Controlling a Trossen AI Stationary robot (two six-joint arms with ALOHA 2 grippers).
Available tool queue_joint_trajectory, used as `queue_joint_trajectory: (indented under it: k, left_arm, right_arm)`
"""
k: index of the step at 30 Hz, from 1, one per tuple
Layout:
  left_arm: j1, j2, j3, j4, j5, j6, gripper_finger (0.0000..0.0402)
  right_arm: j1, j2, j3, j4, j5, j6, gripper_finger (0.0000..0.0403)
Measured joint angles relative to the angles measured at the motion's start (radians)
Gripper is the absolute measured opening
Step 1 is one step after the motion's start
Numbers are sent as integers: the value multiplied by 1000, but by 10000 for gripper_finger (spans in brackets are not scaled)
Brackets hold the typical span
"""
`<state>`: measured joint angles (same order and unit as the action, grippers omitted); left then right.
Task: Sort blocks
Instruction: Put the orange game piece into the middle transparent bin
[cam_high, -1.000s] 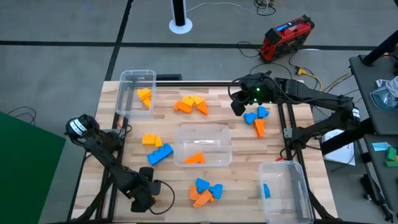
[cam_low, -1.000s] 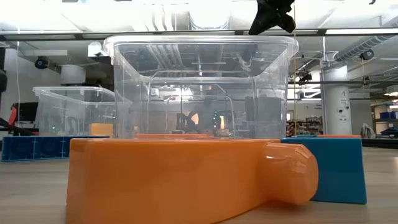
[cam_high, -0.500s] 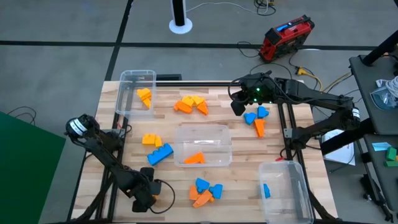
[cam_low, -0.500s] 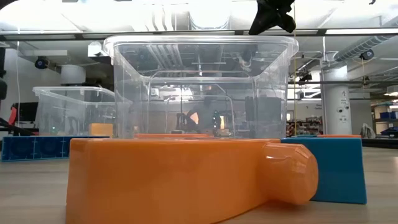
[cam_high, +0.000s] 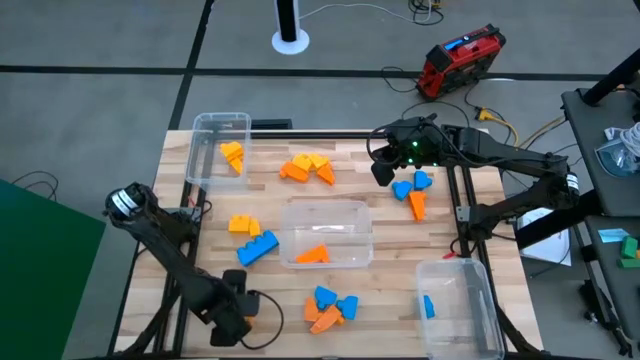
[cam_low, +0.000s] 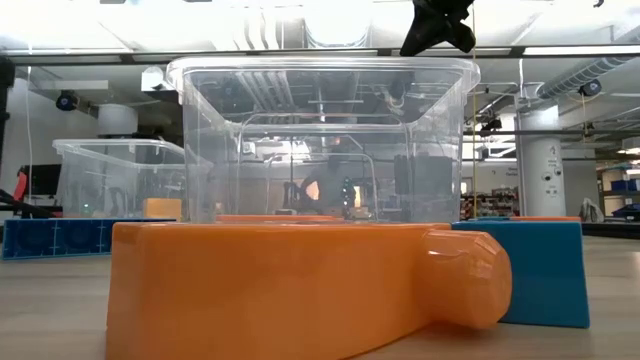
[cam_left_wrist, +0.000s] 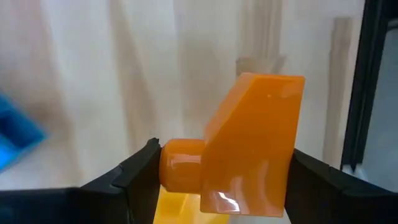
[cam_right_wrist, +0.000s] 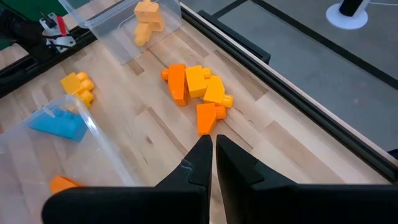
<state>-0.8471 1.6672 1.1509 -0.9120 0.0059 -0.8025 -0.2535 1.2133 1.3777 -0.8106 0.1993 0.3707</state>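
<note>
My left gripper (cam_high: 232, 322) is near the table's front left and is shut on an orange wedge block (cam_left_wrist: 249, 149) with a round stud. My right gripper (cam_high: 381, 172) hangs shut and holds nothing at the far right, beside two blue blocks and an orange block (cam_high: 412, 190). Orange and yellow blocks (cam_high: 308, 168) lie at the far middle. A yellow block (cam_high: 243, 226) and a blue block (cam_high: 257, 247) lie left of centre. A blue and orange cluster (cam_high: 330, 308) lies at the near middle. My left gripper pinches the orange wedge block between its two fingers. One finger is against the round stud (cam_left_wrist: 177, 171) and the other against the opposite flat side (cam_left_wrist: 287, 168). The fingers point down at the table. Something yellow (cam_left_wrist: 180, 208) shows just behind the block.
Three clear bins stand on the table. The far-left one (cam_high: 205, 150) holds yellow blocks, the centre one (cam_high: 327, 215) an orange block, the near-right one (cam_high: 460, 305) a blue block. A black frame rail (cam_right_wrist: 249, 46) runs along the far edge.
My left gripper has gone a little toward the table's near edge with the orange block still between its fingers. My right gripper has kept still.
</note>
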Motion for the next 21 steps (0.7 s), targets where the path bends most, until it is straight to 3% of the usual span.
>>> queue_joint_trajectory:
  k: [3,11,16,21]
  left_arm:
    - [0,0,120,-167,-49,34,246]
    - [50,-42,360,-591,-339,-6,245]
    - [210,-108,379,-487,-488,32,245]
    - [433,-120,365,-145,-513,313,245]
  right_arm:
    - [0,0,0,0,0,-4,13]
    - [0,0,0,0,0,-16,13]
    - [0,0,0,0,0,-23,13]
    - [0,0,0,0,0,-23,13]
